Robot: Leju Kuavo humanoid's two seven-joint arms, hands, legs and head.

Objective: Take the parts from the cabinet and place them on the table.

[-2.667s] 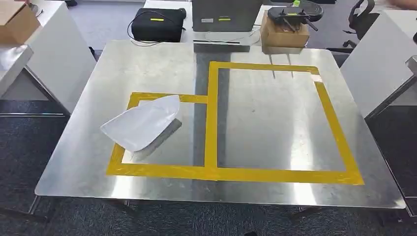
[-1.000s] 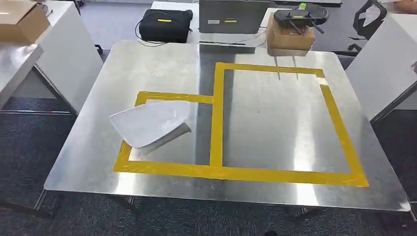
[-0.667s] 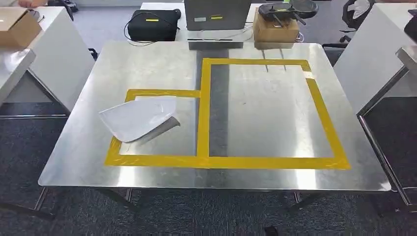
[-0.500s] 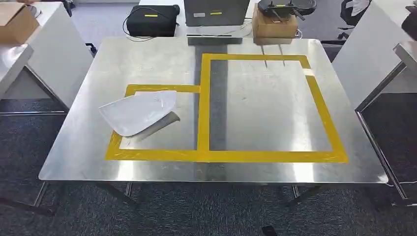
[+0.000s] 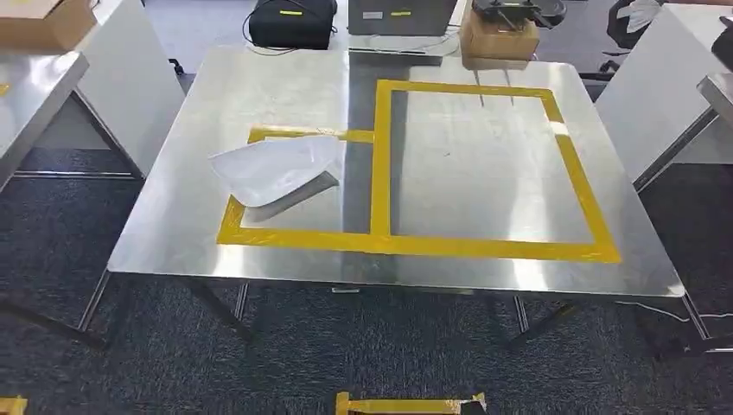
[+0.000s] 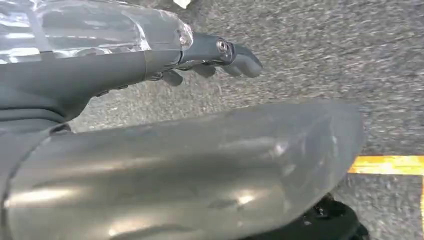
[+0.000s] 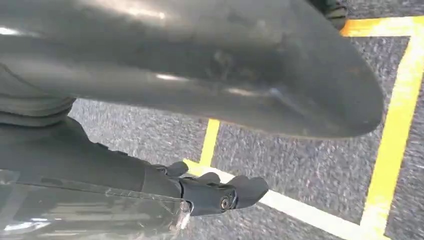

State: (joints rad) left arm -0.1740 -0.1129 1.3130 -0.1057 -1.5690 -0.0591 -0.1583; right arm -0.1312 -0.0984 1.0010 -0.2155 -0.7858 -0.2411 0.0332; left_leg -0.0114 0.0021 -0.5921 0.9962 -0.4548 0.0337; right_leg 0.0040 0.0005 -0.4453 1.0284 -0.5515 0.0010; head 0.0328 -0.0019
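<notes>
white part (image 5: 277, 169) lies on table (image 5: 484, 181), well apart from left hand (image 6: 210, 52) and right hand (image 7: 210, 192); both hold nothing, fingers loosely extended

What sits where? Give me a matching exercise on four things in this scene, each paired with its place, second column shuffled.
Things:
1. white part
2. black bag
3. cardboard box carrying a black device
4. yellow tape floor marking

Places:
A. beyond the table's far edge, toward the left
B. on the carpet, on the table's near side
C. on the table, across the smaller taped square
D. beyond the table's far edge, toward the right

Pairs: 1-C, 2-A, 3-D, 4-B
</notes>
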